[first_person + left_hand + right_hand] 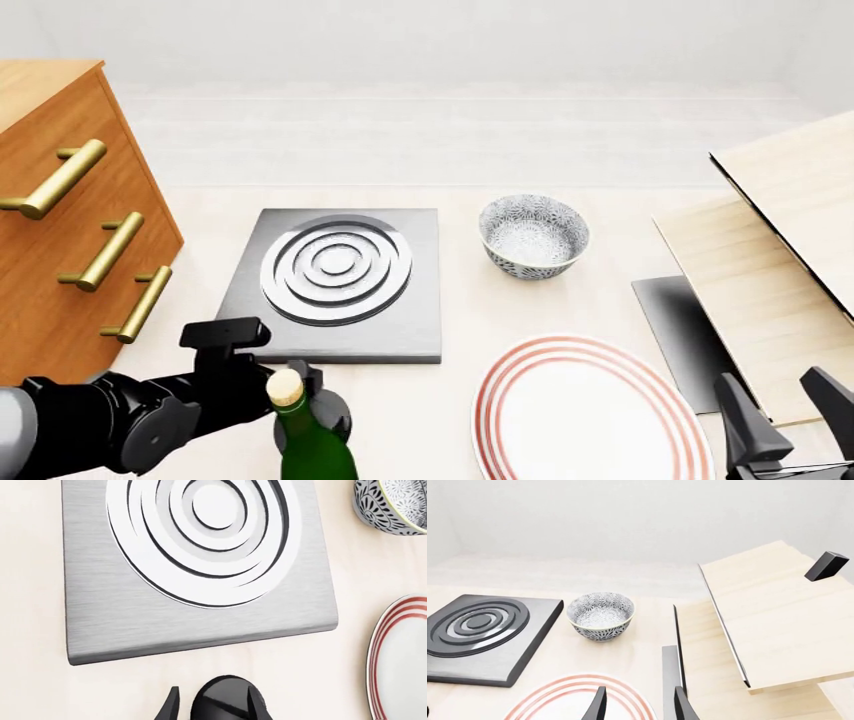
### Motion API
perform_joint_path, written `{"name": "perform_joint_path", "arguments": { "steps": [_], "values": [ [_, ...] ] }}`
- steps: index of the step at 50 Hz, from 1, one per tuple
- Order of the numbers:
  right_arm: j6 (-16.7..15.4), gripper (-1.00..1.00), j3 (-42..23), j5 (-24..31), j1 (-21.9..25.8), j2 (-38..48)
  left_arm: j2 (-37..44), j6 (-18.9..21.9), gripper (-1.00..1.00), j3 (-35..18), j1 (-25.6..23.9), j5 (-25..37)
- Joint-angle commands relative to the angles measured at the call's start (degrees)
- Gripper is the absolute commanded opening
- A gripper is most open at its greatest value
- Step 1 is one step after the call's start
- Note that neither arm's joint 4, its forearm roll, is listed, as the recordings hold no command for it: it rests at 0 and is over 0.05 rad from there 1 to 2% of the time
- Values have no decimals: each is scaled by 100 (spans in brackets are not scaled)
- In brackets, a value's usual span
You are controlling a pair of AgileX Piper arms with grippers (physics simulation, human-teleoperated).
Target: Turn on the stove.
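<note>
Where the front view's near edge cuts the scene, the left pincer (314,395) sits low over the pale wooden bench (454,300), beside a green glass bottle with a cream stopper (310,432). Its fingers (171,707) stand slightly apart on either side of the small round black knob (223,700); whether they touch it cannot be told. The right pincer (787,415) hangs at the near right, its fingers apart and holding nothing, close to a flat white round plate with red rim rings (587,410). Just beyond the knob lies the stove (340,285), a flat square dark-grey brushed-metal slab with one large burner of concentric silver-white rings. Farther right stands a blue-patterned ceramic bowl (534,235). A brown wooden drawer cabinet with brass handles (67,230) stands at the left, and pale wooden boards (787,240) lean at the right.
</note>
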Motion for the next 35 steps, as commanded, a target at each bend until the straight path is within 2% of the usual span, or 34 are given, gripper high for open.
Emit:
{"name": "perform_joint_path", "arguments": {
  "steps": [1, 7, 11, 18, 35],
  "values": [
    [-7, 100, 0, 13, 23, 0, -3, 266, 100, 56, 243, 187],
    [9, 100, 0, 14, 3, 0, 268, 352, 100, 86, 270, -42],
    [24, 100, 0, 17, -4, 0, 259, 446, 100, 108, 271, 39],
    [50, 100, 0, 28, 7, 0, -135, 544, 100, 138, 381, 384],
    [55, 100, 0, 32, 6, 0, -1221, 407, 100, 487, 94, 895]
  ]
}}
